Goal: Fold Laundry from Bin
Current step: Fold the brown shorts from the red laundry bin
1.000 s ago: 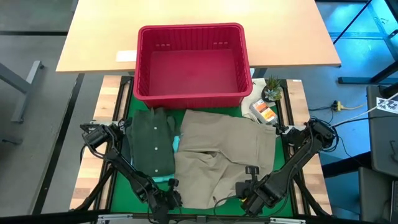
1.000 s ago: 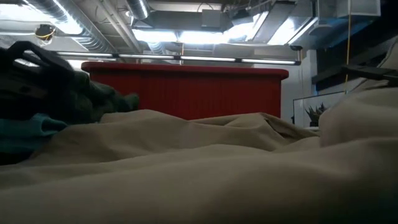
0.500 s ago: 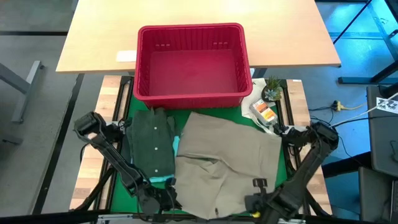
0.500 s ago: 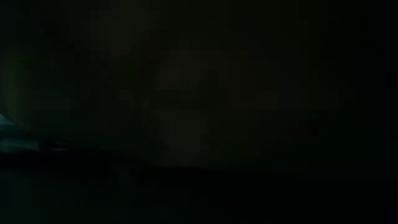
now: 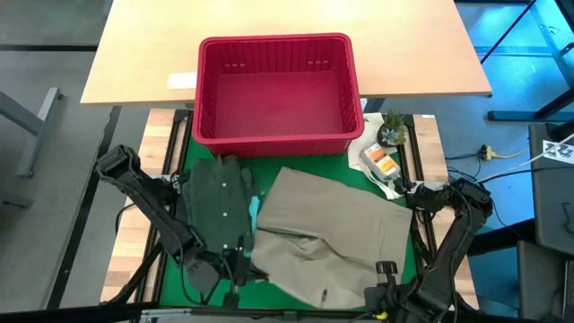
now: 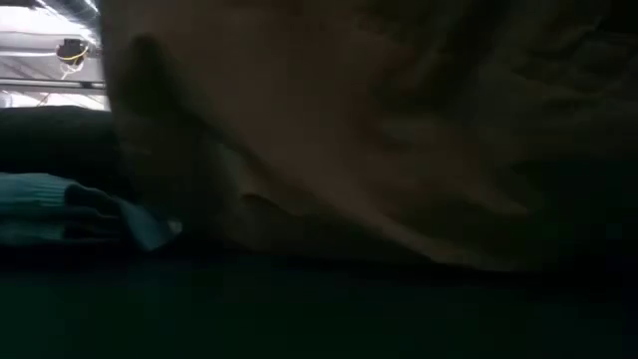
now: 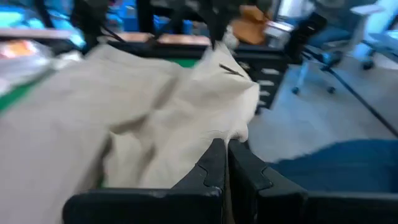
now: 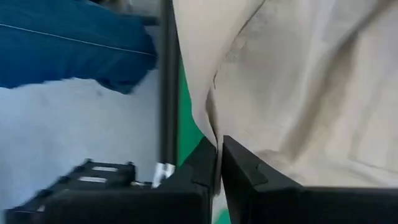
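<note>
The left gripper is pinched tight on an edge of the tan cloth. The right gripper is pinched on another edge of it. The cloth spreads out in front of both grippers. The green cloth lies just beside the left gripper. The bin sits past the cloths, far from both grippers.

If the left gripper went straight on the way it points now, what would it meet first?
Probably the beige-tan garment: the left gripper is shut at its edge, and the cloth spreads directly ahead. Depth is hard to judge.
</note>
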You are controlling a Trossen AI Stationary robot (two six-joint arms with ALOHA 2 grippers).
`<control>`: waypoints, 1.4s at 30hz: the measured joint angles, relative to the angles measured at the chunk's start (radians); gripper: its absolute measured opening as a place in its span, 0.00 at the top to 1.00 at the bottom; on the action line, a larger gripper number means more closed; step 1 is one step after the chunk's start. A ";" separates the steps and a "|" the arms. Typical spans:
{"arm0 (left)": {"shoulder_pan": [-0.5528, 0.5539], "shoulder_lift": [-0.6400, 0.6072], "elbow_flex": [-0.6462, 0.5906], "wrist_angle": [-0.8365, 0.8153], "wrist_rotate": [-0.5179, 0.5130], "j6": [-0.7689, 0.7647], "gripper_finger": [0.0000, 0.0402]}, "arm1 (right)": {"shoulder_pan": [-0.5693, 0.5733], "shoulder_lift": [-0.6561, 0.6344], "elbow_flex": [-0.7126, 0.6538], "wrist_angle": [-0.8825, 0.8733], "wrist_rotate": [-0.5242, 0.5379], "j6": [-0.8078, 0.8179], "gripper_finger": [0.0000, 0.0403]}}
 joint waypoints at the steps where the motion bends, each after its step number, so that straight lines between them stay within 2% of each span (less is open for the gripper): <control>1: 0.011 -0.007 0.000 -0.001 -0.008 0.014 1.00 | 0.000 -0.004 0.000 -0.023 0.001 0.000 0.95; 8: 0.120 -0.062 0.000 -0.047 0.007 0.092 1.00 | 0.002 -0.080 0.000 -0.171 0.083 0.059 0.95; 13: 0.210 -0.077 0.000 -0.149 0.014 0.093 1.00 | -0.007 -0.114 0.000 -0.376 0.173 0.135 0.95; 15: 0.246 -0.077 0.001 -0.188 0.015 0.093 1.00 | -0.021 -0.114 -0.004 -0.436 0.173 0.168 0.95; 24: 0.405 -0.077 0.001 -0.238 0.011 0.163 1.00 | -0.058 -0.158 -0.057 -0.419 0.201 0.197 0.95; 29: 0.481 -0.077 0.001 -0.303 0.017 0.171 1.00 | -0.086 -0.196 -0.149 -0.423 0.202 0.143 0.95; 34: 0.542 -0.077 0.001 -0.338 0.043 0.188 1.00 | -0.107 -0.307 -0.237 -0.422 0.208 0.149 0.95; 42: 0.649 -0.071 0.001 -0.384 0.040 0.189 1.00 | -0.165 -0.485 -0.356 -0.424 0.337 0.151 0.95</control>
